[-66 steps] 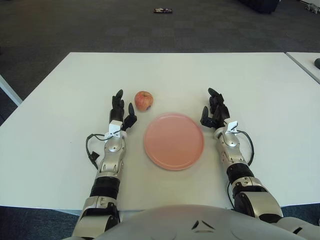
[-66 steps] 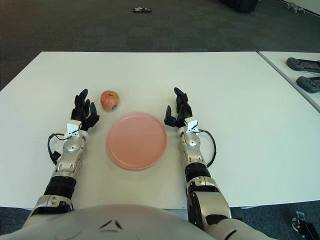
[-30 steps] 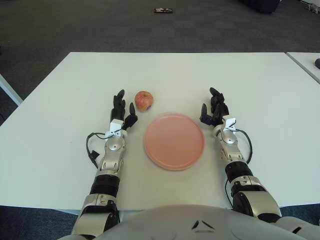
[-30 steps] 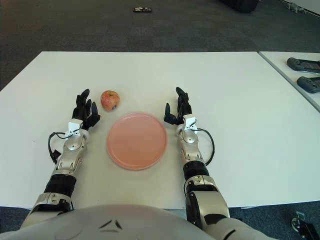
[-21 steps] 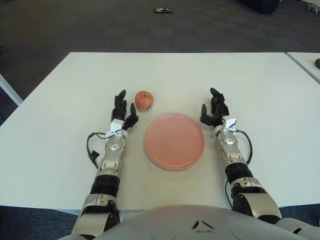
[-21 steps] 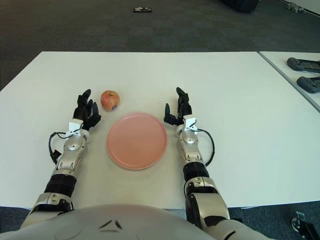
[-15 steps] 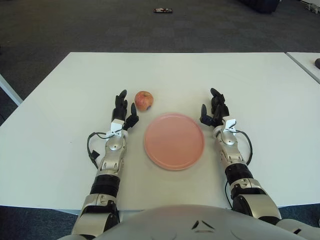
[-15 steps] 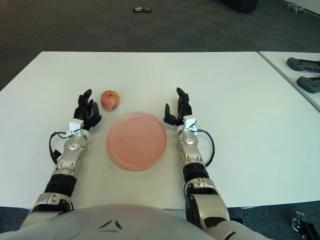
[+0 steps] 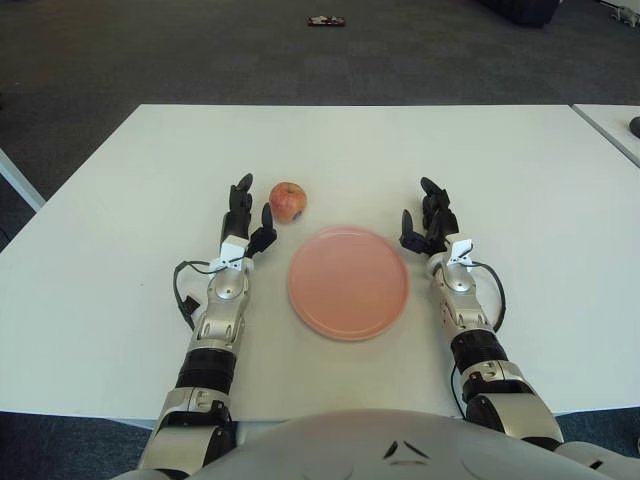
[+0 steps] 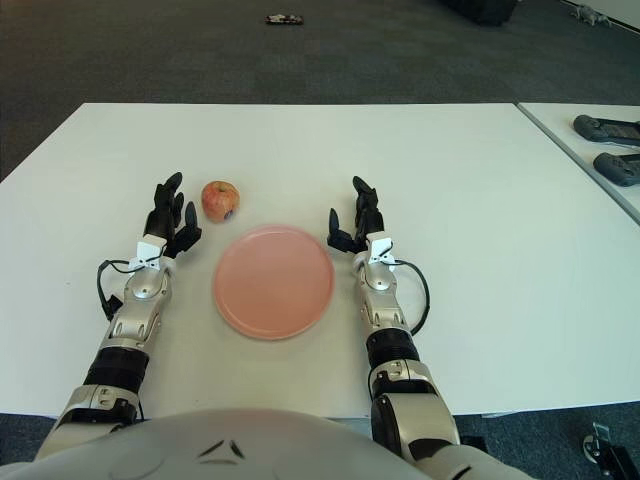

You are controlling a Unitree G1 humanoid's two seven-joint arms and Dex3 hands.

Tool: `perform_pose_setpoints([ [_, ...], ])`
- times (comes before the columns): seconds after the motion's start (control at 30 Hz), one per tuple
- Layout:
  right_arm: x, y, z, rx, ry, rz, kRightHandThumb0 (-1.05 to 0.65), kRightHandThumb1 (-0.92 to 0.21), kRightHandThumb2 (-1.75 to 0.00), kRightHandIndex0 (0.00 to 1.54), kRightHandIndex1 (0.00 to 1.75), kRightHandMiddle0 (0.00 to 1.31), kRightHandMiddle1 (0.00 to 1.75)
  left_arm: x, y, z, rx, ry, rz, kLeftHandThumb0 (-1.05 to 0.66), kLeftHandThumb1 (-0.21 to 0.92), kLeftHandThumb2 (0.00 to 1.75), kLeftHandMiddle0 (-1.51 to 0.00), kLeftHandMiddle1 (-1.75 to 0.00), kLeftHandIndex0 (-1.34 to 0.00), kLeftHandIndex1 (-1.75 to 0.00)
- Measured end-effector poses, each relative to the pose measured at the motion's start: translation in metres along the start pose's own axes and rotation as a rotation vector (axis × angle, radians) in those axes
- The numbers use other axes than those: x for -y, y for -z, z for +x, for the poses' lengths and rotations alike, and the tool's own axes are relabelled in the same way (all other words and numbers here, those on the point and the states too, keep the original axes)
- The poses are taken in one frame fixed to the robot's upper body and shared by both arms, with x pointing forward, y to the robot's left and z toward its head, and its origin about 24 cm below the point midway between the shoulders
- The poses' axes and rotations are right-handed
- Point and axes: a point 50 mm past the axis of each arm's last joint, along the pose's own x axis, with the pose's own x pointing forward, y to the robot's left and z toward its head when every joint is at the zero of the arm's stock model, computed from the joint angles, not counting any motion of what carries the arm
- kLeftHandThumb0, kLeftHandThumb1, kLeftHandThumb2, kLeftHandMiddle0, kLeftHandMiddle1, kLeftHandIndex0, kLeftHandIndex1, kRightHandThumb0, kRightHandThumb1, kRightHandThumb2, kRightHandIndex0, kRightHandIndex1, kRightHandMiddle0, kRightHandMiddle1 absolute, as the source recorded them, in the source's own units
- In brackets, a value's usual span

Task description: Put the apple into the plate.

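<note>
A red-yellow apple (image 9: 287, 201) sits on the white table (image 9: 150, 160), just behind and left of a round pink plate (image 9: 347, 282). My left hand (image 9: 243, 215) is held upright above the table immediately left of the apple, fingers spread and holding nothing, with a small gap between them. My right hand (image 9: 428, 222) rests at the plate's right rim, fingers open and empty. The plate is bare.
Another white table (image 10: 590, 150) stands to the right with dark controllers (image 10: 608, 128) on it. A small dark object (image 9: 326, 20) lies on the carpet beyond the table's far edge.
My left hand has moved forward a little above the table, closer beside the apple. The right hand, apple and plate have not moved.
</note>
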Motion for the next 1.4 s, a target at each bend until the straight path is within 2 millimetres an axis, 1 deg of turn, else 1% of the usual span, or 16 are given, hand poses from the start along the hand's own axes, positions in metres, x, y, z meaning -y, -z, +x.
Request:
perform_pose_setpoints([
  [0.03, 0.000, 0.000, 0.000, 0.000, -0.001, 0.000, -0.24, -0.46, -1.14, 0.25, 0.01, 0.00, 0.48, -0.001, -0.001, 0.000, 0.007, -0.008, 0.010, -0.88, 0.92, 0.76, -0.11, 0.00, 0.00, -0.31],
  [0.1, 0.000, 0.000, -0.001, 0.000, -0.002, -0.001, -0.23, -0.47, -1.14, 0.26, 0.02, 0.00, 0.49, -0.002, -0.002, 0.000, 0.024, -0.021, 0.032, -0.92, 0.92, 0.70, -0.05, 0.00, 0.00, -0.21],
  [0.2, -0.001, 0.000, -0.001, 0.000, -0.004, -0.001, -0.21, -0.47, -1.15, 0.26, 0.02, 0.00, 0.48, -0.006, -0.004, 0.002, 0.057, -0.039, 0.079, -0.96, 0.92, 0.62, -0.02, 0.00, 0.00, -0.13],
  [0.3, -0.001, 0.000, -0.001, 0.000, -0.006, 0.000, -0.22, -0.46, -1.16, 0.24, 0.01, 0.00, 0.47, -0.013, -0.011, 0.010, 0.093, -0.048, 0.132, -1.03, 0.92, 0.42, 0.00, 0.00, 0.00, -0.03],
  [0.47, -0.001, 0.000, -0.001, 0.000, -0.006, 0.002, -0.25, -0.45, -1.15, 0.23, 0.00, 0.00, 0.47, -0.027, -0.034, 0.028, 0.238, -0.085, 0.232, -1.04, 0.92, 0.23, 0.00, 0.00, 0.00, 0.00],
  [0.6, -0.001, 0.000, -0.001, 0.001, -0.007, 0.002, -0.27, -0.44, -1.13, 0.22, 0.00, 0.00, 0.47, -0.031, -0.047, 0.038, 0.326, -0.083, 0.257, -1.05, 0.91, 0.12, 0.00, 0.00, 0.00, 0.00],
  [0.73, -0.002, 0.000, -0.001, 0.000, -0.011, 0.005, -0.27, -0.44, -1.13, 0.22, 0.00, 0.00, 0.48, -0.031, -0.051, 0.046, 0.370, -0.058, 0.306, -1.05, 0.89, 0.09, 0.00, 0.00, 0.00, 0.00],
  [0.97, -0.003, 0.000, -0.001, -0.001, -0.016, 0.009, -0.25, -0.44, -1.13, 0.23, 0.01, 0.00, 0.48, -0.030, -0.053, 0.054, 0.401, 0.009, 0.380, -1.05, 0.88, 0.06, 0.00, 0.00, 0.00, 0.00],
  [1.13, -0.003, 0.001, -0.001, -0.001, -0.015, 0.010, -0.24, -0.45, -1.14, 0.24, 0.01, 0.00, 0.47, -0.028, -0.060, 0.062, 0.418, 0.073, 0.429, -1.05, 0.87, 0.05, 0.00, 0.00, 0.00, 0.00],
  [1.4, -0.003, 0.001, -0.001, -0.004, -0.015, 0.010, -0.23, -0.45, -1.14, 0.24, 0.01, 0.00, 0.49, -0.020, -0.071, 0.080, 0.390, 0.249, 0.482, -1.05, 0.85, 0.04, 0.00, 0.00, 0.00, 0.00],
])
